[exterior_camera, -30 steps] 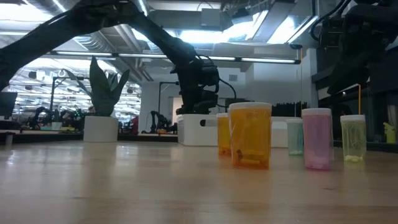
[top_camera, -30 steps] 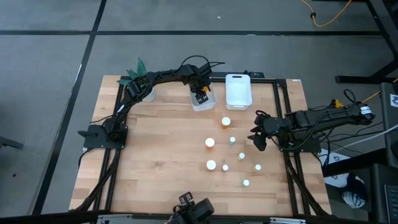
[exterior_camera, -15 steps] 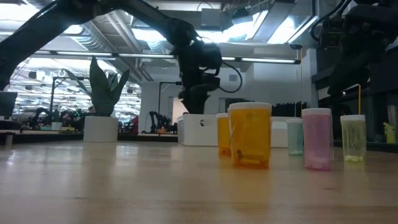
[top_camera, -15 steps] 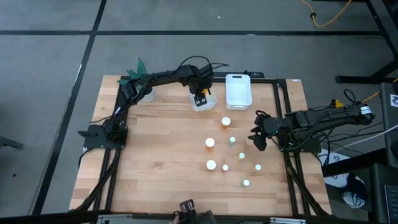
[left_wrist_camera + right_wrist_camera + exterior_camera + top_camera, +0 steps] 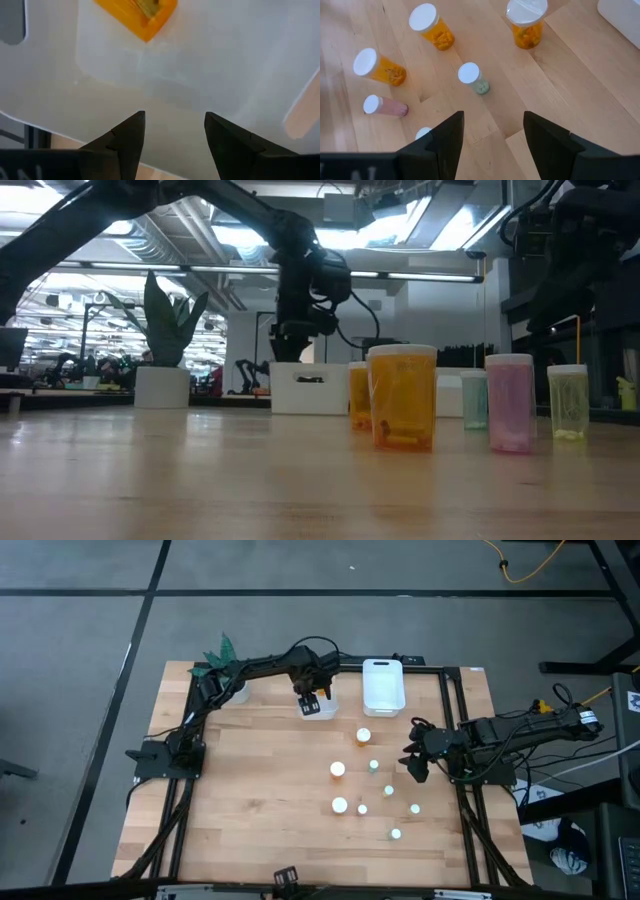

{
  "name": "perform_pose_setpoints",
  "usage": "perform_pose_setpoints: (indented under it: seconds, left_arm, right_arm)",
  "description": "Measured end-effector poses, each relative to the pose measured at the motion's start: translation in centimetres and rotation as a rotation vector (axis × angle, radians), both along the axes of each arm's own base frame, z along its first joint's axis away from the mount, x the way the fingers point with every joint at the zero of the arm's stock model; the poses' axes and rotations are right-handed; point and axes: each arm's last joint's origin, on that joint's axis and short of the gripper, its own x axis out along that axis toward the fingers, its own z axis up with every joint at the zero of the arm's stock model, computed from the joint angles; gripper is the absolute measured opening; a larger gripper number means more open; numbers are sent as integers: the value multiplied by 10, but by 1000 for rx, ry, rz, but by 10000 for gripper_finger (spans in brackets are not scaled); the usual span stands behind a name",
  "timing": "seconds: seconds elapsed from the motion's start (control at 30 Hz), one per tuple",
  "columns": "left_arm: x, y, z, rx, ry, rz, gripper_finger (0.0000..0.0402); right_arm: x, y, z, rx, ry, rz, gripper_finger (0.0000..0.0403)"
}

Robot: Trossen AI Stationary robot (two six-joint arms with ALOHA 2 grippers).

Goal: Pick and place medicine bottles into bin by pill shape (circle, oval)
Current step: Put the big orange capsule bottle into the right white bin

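A: Left gripper [image 5: 312, 697] released over the far bin [image 5: 225, 65]; an orange bottle [image 5: 137, 15] lies tilted inside, cut off by the frame.

B: Right gripper [image 5: 415, 766] hangs open; the other bottles [image 5: 431, 26] stand upright mid-bench [image 5: 260, 790].

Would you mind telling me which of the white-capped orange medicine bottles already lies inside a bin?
The orange bottle in the white bin beneath the left gripper; three others stand on the wooden table.
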Motion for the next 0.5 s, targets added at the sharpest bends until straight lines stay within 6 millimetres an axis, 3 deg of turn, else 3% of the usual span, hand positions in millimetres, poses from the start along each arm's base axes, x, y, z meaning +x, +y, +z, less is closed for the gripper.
perform_pose_setpoints:
  seconds: [0.13,0.5]
  left_arm:
    - [0,1,0,2,-4,9,198]
    - [20,16,8,142,-248,2,198]
  right_arm:
    - [0,0,0,-1,0,0,207]
    - [0,0,0,-2,0,2,207]
